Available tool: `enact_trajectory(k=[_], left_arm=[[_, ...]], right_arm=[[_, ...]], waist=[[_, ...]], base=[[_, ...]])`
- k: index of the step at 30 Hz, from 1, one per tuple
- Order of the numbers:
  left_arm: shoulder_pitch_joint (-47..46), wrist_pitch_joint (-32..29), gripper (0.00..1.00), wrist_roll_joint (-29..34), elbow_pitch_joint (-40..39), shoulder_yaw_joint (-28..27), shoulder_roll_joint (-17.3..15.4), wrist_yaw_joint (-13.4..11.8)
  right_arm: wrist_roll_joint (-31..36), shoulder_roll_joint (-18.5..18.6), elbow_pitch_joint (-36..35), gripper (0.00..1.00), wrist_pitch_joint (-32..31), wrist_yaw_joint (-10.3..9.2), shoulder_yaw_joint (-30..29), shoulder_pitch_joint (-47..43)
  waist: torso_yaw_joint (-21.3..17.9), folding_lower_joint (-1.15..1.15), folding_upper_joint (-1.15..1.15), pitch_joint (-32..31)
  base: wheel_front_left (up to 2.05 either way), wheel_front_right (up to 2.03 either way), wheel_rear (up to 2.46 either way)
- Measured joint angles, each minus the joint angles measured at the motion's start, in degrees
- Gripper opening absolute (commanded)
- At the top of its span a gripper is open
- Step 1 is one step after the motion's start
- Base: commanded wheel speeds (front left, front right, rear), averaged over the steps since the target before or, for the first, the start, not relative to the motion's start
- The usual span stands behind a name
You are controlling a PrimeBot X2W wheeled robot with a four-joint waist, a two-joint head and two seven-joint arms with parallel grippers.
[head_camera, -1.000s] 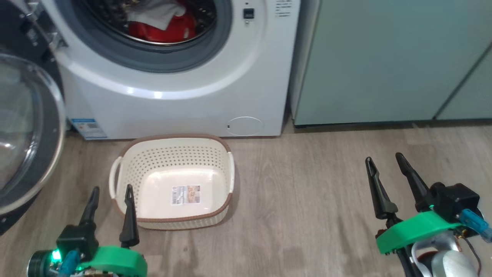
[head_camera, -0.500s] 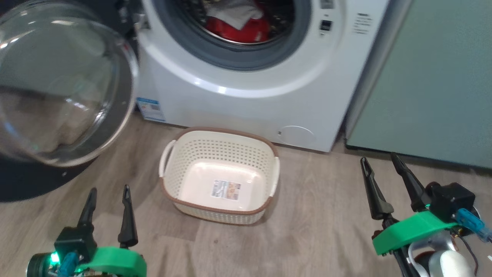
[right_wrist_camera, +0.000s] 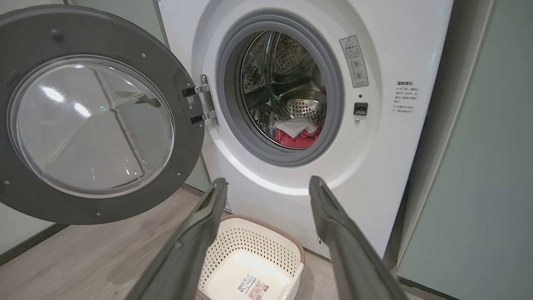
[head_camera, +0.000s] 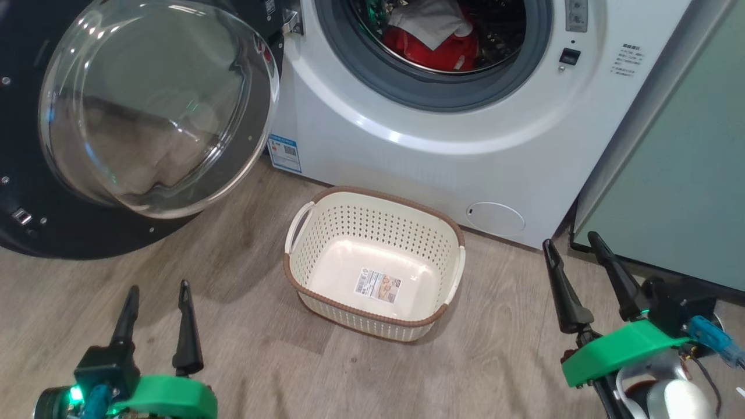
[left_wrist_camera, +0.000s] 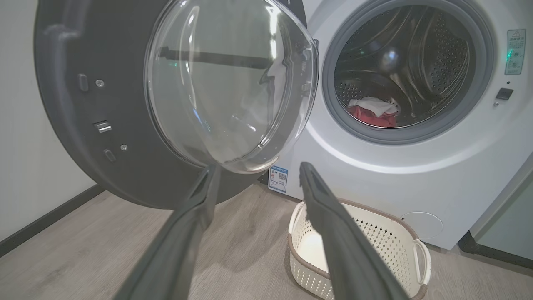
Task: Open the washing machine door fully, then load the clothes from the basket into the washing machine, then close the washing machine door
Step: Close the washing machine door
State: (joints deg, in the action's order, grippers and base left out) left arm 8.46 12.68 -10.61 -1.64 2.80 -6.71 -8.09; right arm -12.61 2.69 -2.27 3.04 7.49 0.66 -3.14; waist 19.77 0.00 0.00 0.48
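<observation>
**Both arms at rest before the open machine.** We held the left gripper (head_camera: 159, 286) low at the lower left of the head view. Its two dark fingers pointed up that view, spread wide, with nothing between them. The right gripper (head_camera: 570, 239) stood at the lower right, also spread wide and empty, its fingers leaning slightly toward the left. Both hovered over the wooden floor (head_camera: 244, 349), well apart from each other. Between them the basket (head_camera: 378, 224) sat on the floor just in front of the washing machine (head_camera: 442, 169), a label showing on its base. The washing machine door (head_camera: 157, 110) hung open to our left, its glass bowl bulging toward us. The clothes (head_camera: 442, 55) lay inside the drum, red with a white fold on top. A pale green cabinet (head_camera: 687, 192) stood beside the machine on our right.
</observation>
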Motion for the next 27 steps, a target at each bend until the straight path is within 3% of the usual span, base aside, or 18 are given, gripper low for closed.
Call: enact_trajectory(k=[19,20,21,22,27], left_arm=[[0.0,0.1,1.00,-1.2,0.0,0.0,-0.2,-0.6],[0.0,0.1,0.49,-1.2,0.0,0.0,-0.2,-0.7],[0.0,0.4,0.17,-1.2,-0.1,0.2,-0.2,-0.7],[0.0,0.5,0.00,-1.3,-0.2,0.2,-0.2,-0.7],[0.0,0.6,0.00,-1.5,-0.4,0.6,-0.3,-0.6]], right_arm=[[0.0,0.0,0.1,1.00,0.0,0.00,0.1,0.0],[0.0,0.0,0.1,1.00,0.0,0.00,0.1,0.0],[0.0,0.0,0.1,1.00,0.0,0.00,0.0,0.0],[0.0,0.0,0.1,1.00,0.0,0.00,0.0,0.0],[0.0,0.0,0.0,1.00,0.0,0.00,0.0,0.1]], waist=[[0.2,0.00,0.00,1.4],[0.2,0.00,0.00,1.4],[0.2,0.00,0.00,1.5],[0.2,0.00,0.00,1.5],[0.3,0.00,0.00,1.6]], base=[[0.00,0.00,0.00],[0.00,0.00,0.00],[0.00,0.00,0.00],[0.00,0.00,0.00],[0.00,0.00,0.00]])
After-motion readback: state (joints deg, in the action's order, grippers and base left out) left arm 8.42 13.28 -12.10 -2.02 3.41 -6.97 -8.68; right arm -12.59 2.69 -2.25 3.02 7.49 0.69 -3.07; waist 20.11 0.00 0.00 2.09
